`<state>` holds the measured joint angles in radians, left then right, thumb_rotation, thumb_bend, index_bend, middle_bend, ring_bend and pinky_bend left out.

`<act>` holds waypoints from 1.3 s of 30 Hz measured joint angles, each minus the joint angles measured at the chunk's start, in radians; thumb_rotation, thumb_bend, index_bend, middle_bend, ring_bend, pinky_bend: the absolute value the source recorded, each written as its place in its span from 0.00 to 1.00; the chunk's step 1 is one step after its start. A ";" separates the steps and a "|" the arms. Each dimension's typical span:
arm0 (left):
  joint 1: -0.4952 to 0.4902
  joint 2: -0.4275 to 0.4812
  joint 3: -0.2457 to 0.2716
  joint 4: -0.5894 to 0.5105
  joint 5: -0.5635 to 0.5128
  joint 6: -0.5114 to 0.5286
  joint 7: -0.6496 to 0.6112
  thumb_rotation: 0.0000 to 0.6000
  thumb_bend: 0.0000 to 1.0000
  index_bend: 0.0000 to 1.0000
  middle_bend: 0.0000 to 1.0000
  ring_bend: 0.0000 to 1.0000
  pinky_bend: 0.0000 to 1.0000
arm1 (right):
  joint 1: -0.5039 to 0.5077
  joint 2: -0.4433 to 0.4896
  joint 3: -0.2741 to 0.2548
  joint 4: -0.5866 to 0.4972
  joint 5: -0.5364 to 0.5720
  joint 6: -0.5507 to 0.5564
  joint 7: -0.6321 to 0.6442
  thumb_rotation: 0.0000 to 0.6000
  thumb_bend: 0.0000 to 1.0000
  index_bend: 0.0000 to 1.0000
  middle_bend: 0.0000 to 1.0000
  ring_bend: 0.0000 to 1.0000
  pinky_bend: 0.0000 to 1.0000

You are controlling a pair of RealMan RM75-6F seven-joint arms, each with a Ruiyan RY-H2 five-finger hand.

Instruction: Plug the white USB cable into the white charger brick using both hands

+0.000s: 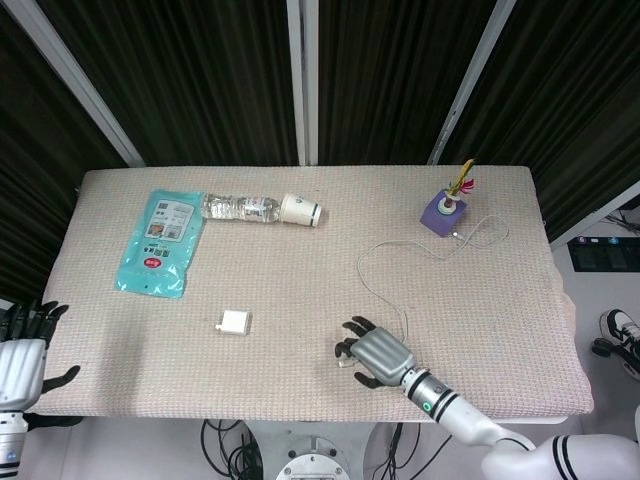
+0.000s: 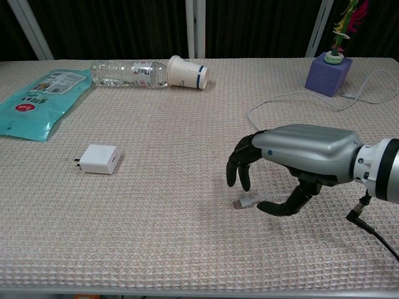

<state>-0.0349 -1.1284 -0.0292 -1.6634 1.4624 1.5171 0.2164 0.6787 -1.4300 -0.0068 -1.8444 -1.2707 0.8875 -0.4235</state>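
Observation:
The white charger brick (image 1: 234, 322) (image 2: 100, 159) lies flat on the woven table cover, left of centre. The white USB cable (image 1: 372, 290) (image 2: 274, 101) runs from the purple block toward the near edge. Its plug (image 2: 242, 202) lies on the cover. My right hand (image 1: 375, 355) (image 2: 293, 162) arches over that end: its fingers hang just above the plug, and its thumb hovers beside the cable without pinching it. My left hand (image 1: 20, 360) stays off the table's near left corner with its fingers spread, holding nothing. The chest view does not show it.
A teal packet (image 1: 160, 240) (image 2: 37, 99), a lying plastic bottle (image 1: 238, 208) (image 2: 128, 73) and a tipped paper cup (image 1: 300, 210) (image 2: 186, 73) sit at the back left. A purple block (image 1: 443, 213) (image 2: 328, 73) with a feathered stick stands at the back right.

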 measured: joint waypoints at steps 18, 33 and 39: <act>-0.005 -0.002 0.000 0.014 0.000 -0.010 -0.014 1.00 0.07 0.17 0.13 0.00 0.00 | 0.017 -0.165 -0.001 0.040 0.225 0.099 -0.332 1.00 0.33 0.41 0.42 0.12 0.09; -0.009 -0.002 0.000 0.024 -0.005 -0.022 -0.024 1.00 0.07 0.17 0.13 0.00 0.00 | 0.002 -0.188 -0.014 0.027 0.216 0.192 -0.401 1.00 0.29 0.47 0.47 0.17 0.07; -0.012 -0.004 0.001 0.028 -0.002 -0.026 -0.026 1.00 0.07 0.17 0.13 0.00 0.00 | 0.007 -0.193 -0.025 -0.024 0.243 0.249 -0.557 1.00 0.29 0.47 0.47 0.17 0.07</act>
<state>-0.0468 -1.1322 -0.0285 -1.6356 1.4599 1.4914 0.1909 0.6858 -1.6229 -0.0318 -1.8680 -1.0280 1.1364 -0.9808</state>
